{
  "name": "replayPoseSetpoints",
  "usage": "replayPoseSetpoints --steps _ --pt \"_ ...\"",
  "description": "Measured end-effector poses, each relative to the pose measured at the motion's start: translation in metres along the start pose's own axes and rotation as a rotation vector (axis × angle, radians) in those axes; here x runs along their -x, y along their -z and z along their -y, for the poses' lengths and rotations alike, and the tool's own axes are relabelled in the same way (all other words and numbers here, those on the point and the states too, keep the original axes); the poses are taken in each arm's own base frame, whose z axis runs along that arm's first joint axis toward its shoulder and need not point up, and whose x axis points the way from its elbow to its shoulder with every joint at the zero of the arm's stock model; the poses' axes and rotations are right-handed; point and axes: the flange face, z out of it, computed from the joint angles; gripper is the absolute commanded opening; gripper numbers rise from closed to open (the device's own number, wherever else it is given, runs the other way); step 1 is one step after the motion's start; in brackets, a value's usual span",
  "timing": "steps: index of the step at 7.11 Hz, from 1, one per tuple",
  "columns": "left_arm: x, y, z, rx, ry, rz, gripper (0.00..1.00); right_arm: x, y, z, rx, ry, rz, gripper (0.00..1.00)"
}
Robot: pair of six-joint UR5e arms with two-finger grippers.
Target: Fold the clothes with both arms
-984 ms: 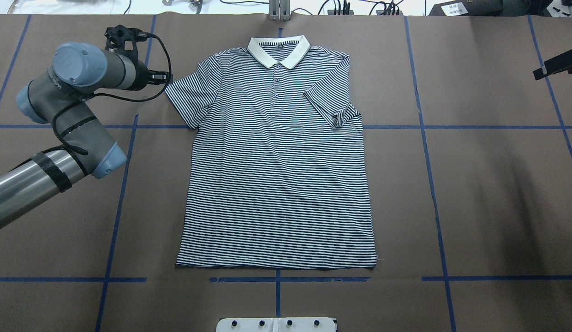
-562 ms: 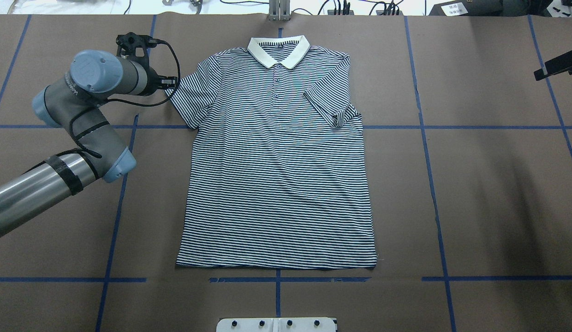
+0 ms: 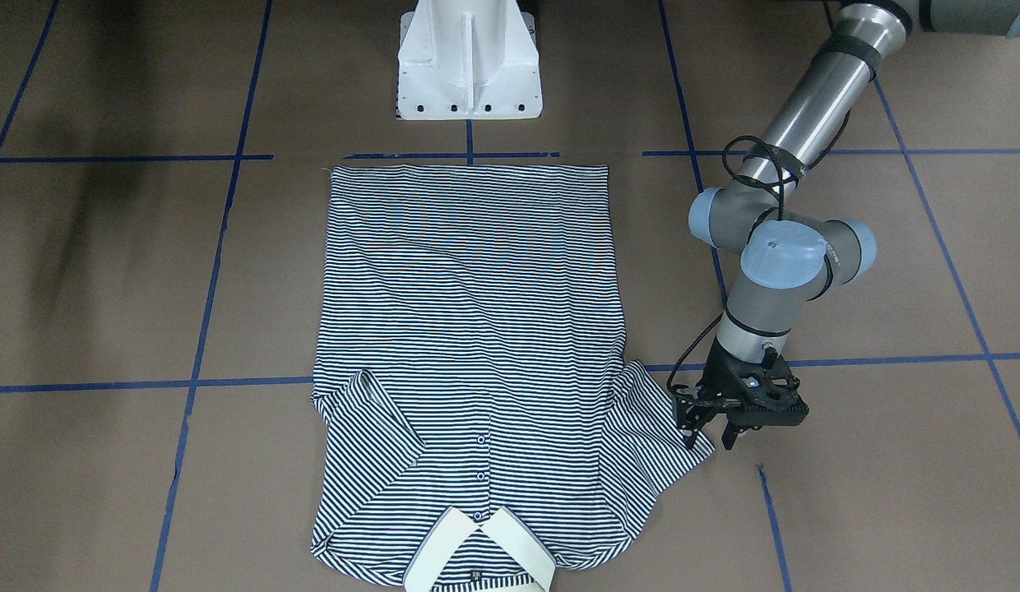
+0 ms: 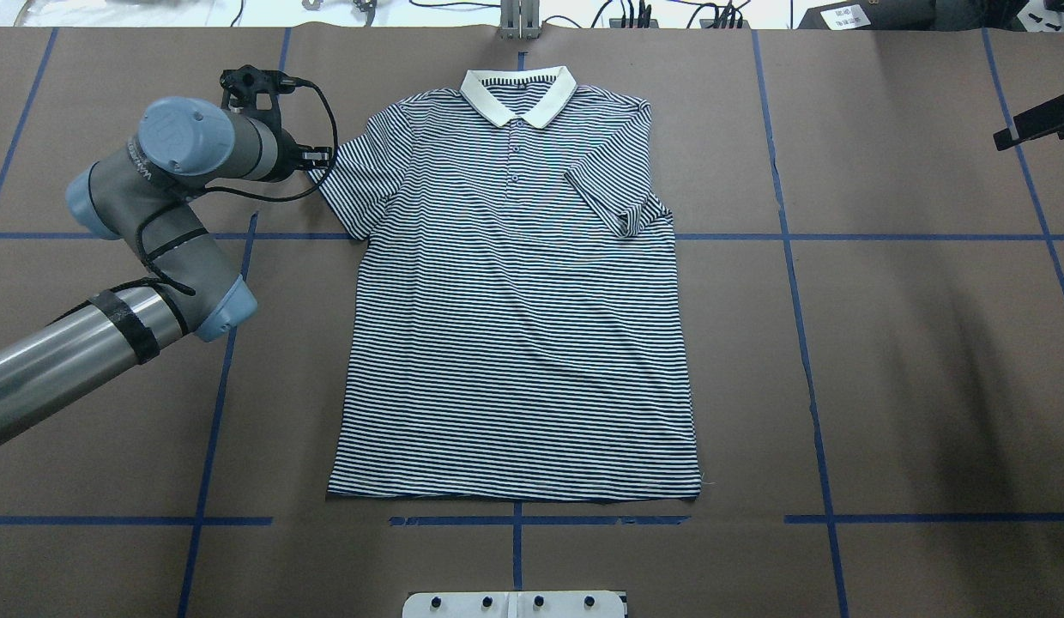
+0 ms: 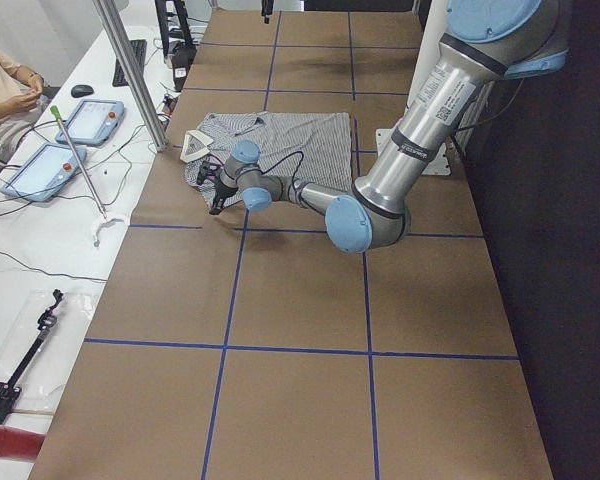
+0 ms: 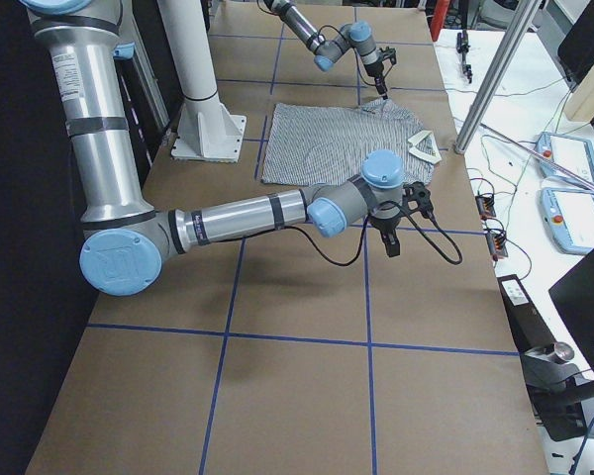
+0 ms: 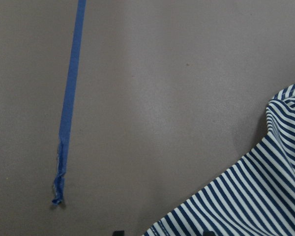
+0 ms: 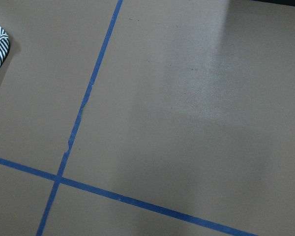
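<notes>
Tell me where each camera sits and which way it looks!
Front-facing: across the table, facing the robot; white base, left arm, open left hand.
Overhead: behind the robot, looking down; left arm.
Left side: table's left end; left arm near.
Right side: table's right end; right arm near.
Left wrist: down at a sleeve; hand barely shows.
Right wrist: down at table; no arm.
Shared: front-facing and overhead see the polo shirt from opposite sides.

Cloth shirt (image 4: 515, 343), matt table (image 4: 884, 360), shiny metal left arm (image 4: 43, 378)

Striped polo shirt (image 4: 515, 343) flat; one sleeve (image 4: 622, 204) folded.
</notes>
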Motion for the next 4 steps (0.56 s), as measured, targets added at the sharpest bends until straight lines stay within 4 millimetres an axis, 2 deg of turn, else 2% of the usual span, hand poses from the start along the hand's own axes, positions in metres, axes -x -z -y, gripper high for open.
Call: replayPoseSetpoints --steps 2,4 --pt "-0.0018 -0.0009 0.0004 0.001 0.000 0.000 0.47 -0.0006 -0.0004 -0.0005 0.001 -0.001 -0.001 1.00" --pt "-0.0034 -0.0013 -0.0003 0.002 -0.002 -0.001 0.46 -0.0012 -0.0007 -0.0008 0.001 -0.002 -0.002 1.00"
